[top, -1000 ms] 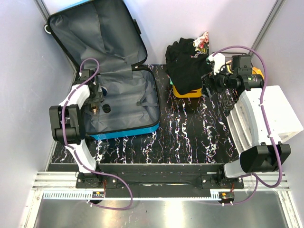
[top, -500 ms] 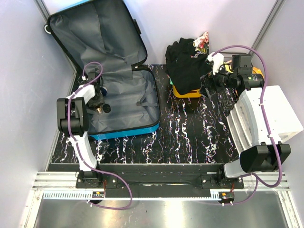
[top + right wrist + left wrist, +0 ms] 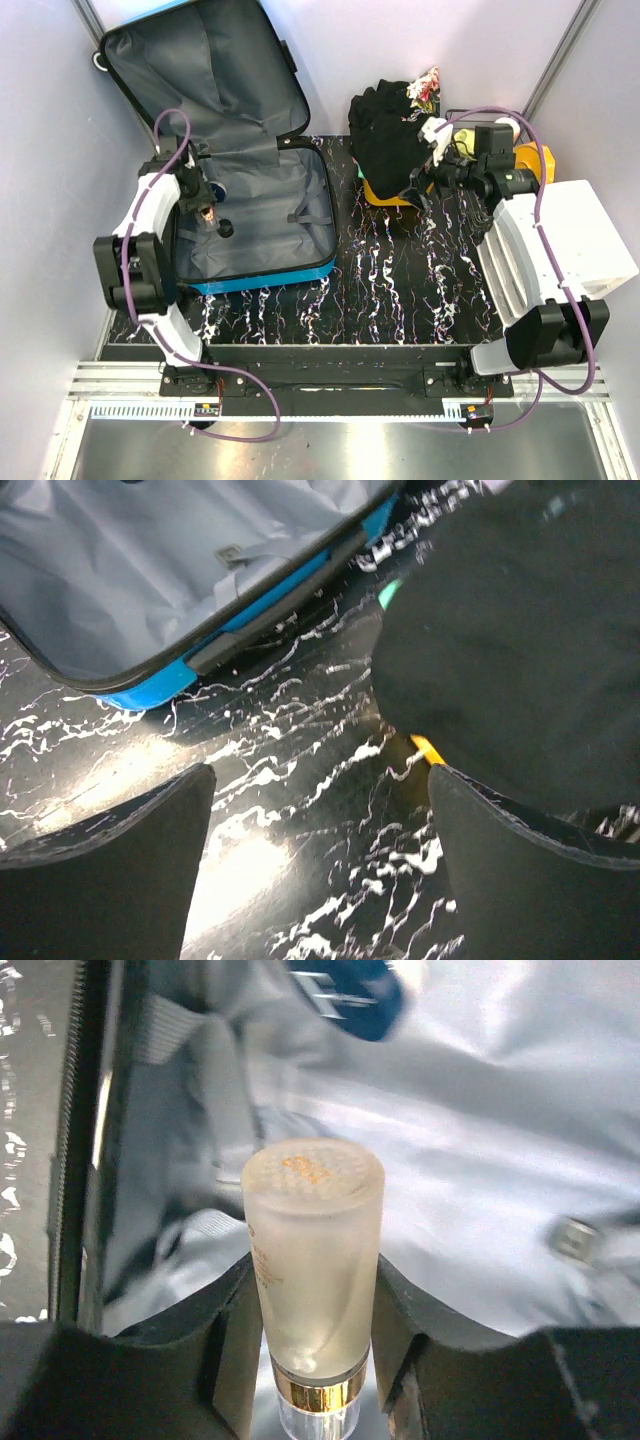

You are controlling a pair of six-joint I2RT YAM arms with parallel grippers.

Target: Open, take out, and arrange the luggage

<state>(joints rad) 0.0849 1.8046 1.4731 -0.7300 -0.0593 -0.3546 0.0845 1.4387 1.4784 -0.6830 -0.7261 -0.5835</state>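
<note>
A: Why is the left gripper point(image 3: 318, 1310) clamped on that frosted bottle point(image 3: 313, 1250)?
B: To take it out, I'd judge; the right gripper point(image 3: 320, 775) gapes wide beside the black clothes point(image 3: 500, 630); the luggage point(image 3: 260, 225) lies open, far left, lid raised.

The top camera is looking down from behind the arms point(image 3: 530, 250) over the whole desk point(image 3: 400, 280). The left wrist camera is peering close past the left tool point(image 3: 315, 1305) and a bottle point(image 3: 313, 1250) into the luggage point(image 3: 500, 1160). The right wrist camera is facing the desk, sharing the luggage's edge.
</note>
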